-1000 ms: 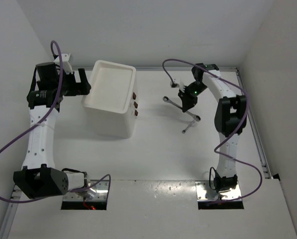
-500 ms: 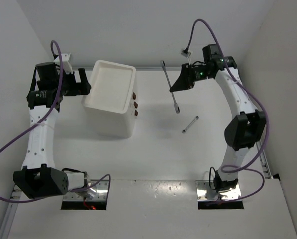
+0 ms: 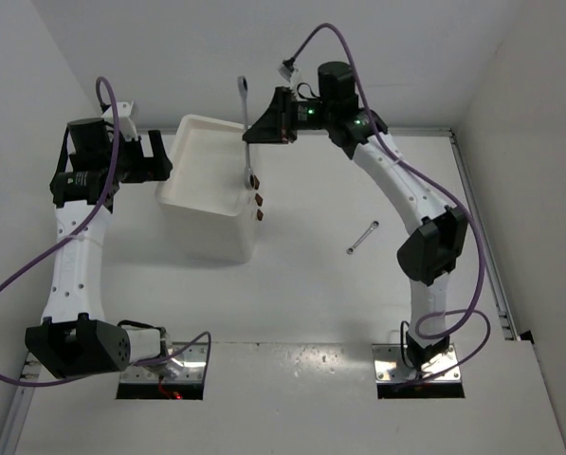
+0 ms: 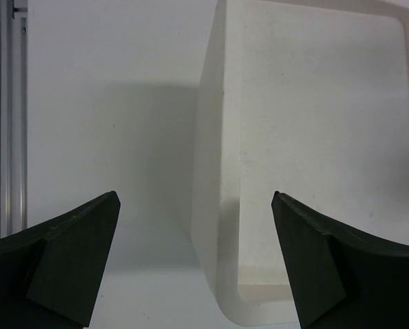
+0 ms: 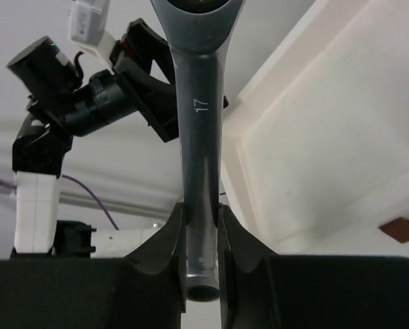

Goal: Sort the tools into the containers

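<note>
Top external view: silver wrench (image 3: pixel 246 104), pinched by right tool (image 3: pixel 256 135), in the air over far right rim of white box (image 3: pixel 207 223). Second wrench (image 3: pixel 362 237) flat on counter (image 3: pixel 311 284), right of box. Left tool (image 3: pixel 161 156) spread wide, holding nothing, beside box's left wall.

A white table (image 3: pixel 292 303) — closed in by white walls (image 3: pixel 169 47), a metal rail (image 3: pixel 480 220) along its right edge.

Box unit (image 3: pixel 211 232) stands between the arms; loose wrench (image 3: pixel 362 237) lies right.
</note>
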You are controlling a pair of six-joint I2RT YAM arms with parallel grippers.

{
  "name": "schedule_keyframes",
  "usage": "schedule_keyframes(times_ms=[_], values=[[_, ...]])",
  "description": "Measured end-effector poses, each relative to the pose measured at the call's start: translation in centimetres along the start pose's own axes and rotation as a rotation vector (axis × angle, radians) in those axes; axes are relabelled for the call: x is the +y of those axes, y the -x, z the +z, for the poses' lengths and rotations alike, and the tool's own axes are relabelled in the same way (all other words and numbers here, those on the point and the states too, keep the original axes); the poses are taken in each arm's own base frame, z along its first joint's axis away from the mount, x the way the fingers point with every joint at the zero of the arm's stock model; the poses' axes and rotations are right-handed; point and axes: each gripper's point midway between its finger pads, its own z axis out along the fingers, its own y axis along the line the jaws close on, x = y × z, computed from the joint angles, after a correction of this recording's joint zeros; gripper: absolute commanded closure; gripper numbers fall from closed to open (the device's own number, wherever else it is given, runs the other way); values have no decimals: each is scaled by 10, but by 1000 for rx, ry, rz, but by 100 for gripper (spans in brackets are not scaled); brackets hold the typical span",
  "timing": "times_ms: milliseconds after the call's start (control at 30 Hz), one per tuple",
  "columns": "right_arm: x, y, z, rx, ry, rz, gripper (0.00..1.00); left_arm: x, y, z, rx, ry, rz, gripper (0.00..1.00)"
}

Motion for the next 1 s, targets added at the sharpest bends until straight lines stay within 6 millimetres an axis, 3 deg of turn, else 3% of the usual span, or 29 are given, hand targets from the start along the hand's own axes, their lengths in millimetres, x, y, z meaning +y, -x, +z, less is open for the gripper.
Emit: schedule_keyframes(times_ms=[67, 200, 433, 600, 1000], values=[[0, -11, 18, 12, -29, 41, 100, 0, 0, 0, 1, 0, 0, 0], [-17, -31, 43, 37, -124, 116, 100, 0, -1, 0, 2, 0, 4, 0], [-59, -34, 81, 22, -224, 98, 100, 1, -3, -1, 4, 1, 15, 0], [-80, -37, 90, 18, -285, 54, 100, 2, -5, -3, 4, 7, 23, 0], [-80, -52, 108, 34, -319, -3, 99, 7, -14, 0, 22, 21, 16, 0]])
